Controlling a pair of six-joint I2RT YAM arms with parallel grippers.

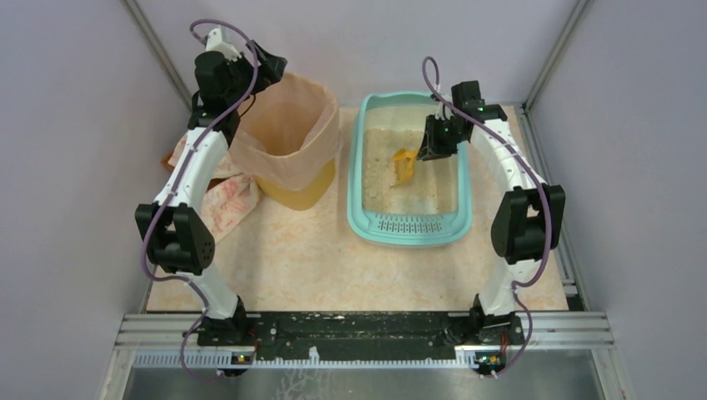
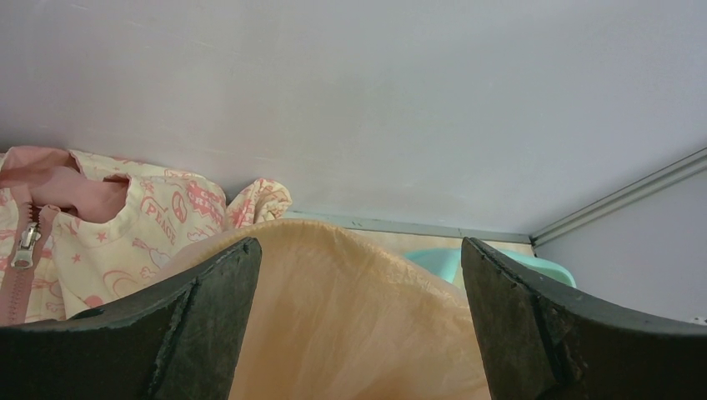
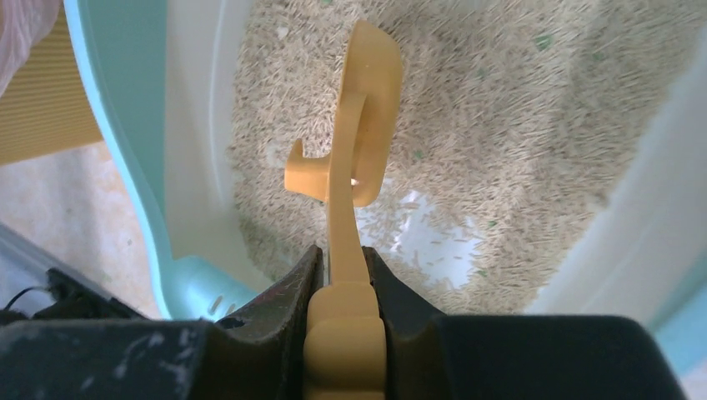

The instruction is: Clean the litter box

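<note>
The teal litter box (image 1: 361,171) sits at the right of the table, its slotted grille toward me and beige litter (image 3: 517,108) inside. My right gripper (image 1: 435,143) hangs over the litter, shut on the handle of a yellow scoop (image 1: 403,166). In the right wrist view the scoop (image 3: 363,108) stands on edge above the litter, with the right gripper (image 3: 343,267) clamping its handle. Beside the scoop a bare patch of the box floor (image 3: 433,237) shows. My left gripper (image 1: 271,65) is open at the far rim of the peach bag (image 2: 350,325), and that rim shows between its fingers (image 2: 213,317).
A round yellow bin (image 1: 292,193) lined with the peach bag (image 1: 288,125) stands left of the litter box. Patterned pink and cream clothing (image 1: 223,200) lies behind and beside the bin. Grey walls close in the back and both sides.
</note>
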